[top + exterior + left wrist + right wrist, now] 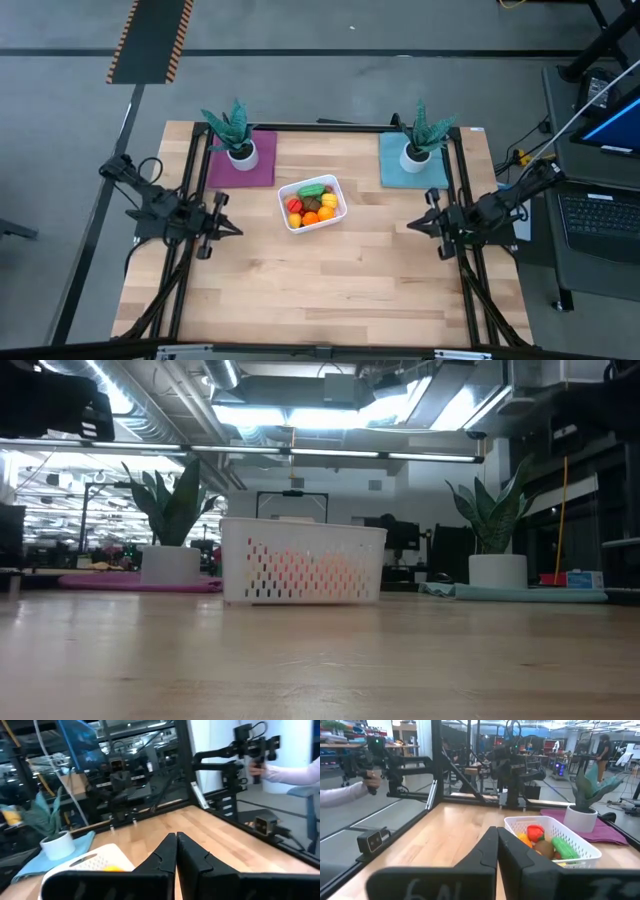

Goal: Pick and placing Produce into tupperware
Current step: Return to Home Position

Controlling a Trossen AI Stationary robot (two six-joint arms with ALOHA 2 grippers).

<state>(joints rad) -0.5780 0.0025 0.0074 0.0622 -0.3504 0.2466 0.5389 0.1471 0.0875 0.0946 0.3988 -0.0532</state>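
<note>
White tupperware [284, 208] stands centred on the wooden table [320, 290], holding the produce [313, 202] (red, orange, yellow, green pieces). Left gripper [232, 228] and right gripper [412, 227] flank it, well apart, fingers pressed together on nothing.

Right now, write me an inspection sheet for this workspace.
Surface: wooden table, no spills seen.
Job's things: produce all inside the white tupperware; none seen loose.
Clutter: one potted plant on a purple mat, a second plant on a teal mat.
Grippers: left gripper and right gripper, jaws shut, empty, at opposite sides.
Cables: dark cable looping behind the left arm.
Surroundings: laptop off the right edge; a person's hand on a handle beyond.
</note>
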